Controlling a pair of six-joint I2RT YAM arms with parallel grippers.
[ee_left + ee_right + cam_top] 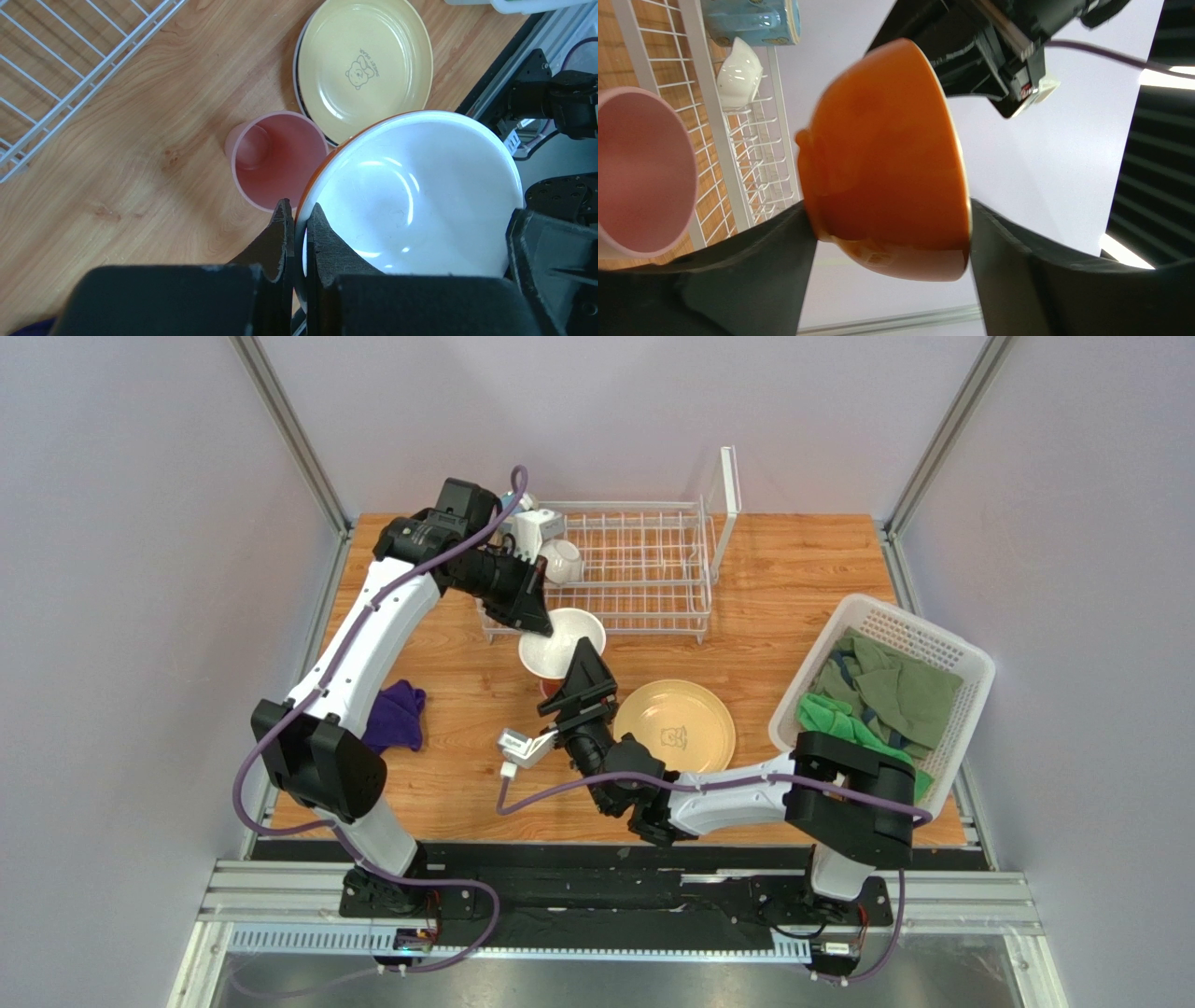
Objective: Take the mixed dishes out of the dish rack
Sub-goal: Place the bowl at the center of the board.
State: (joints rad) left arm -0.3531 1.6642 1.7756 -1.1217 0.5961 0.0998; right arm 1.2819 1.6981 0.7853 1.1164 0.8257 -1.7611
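Wood tabletop (800, 588), grey walls all round. Dish rack (638, 567) sits at the far side, tall white panel (728, 501) upright on its right end. In the rack's left end: blue mug (749, 21) and small white bowl (738, 73), next to each other.

Left pincer (300, 224) is nearly closed, clamped on the rim of the orange bowl (414, 189) with one finger inside and one outside. Bowl is held off the rack, in the air just in front of the rack's near-left corner, white inside facing up.

Right pincer (887, 217) is spread wide, one finger on each side of the same bowl, base side and rim side. Can't tell if the pads actually touch. In the top cam it sits at the bowl's near side.

Pink tumbler (270, 157) is upright on the tabletop, mouth up, just beside the cream-yellow plate (365, 66). That plate lies flat on the dark-rimmed plate (297, 70) — only a thin dark edge shows.

Misc: purple cloth (397, 714) on the left of the tabletop. White lattice basket (919, 633) at the right edge w/ green cloths (898, 693) inside.
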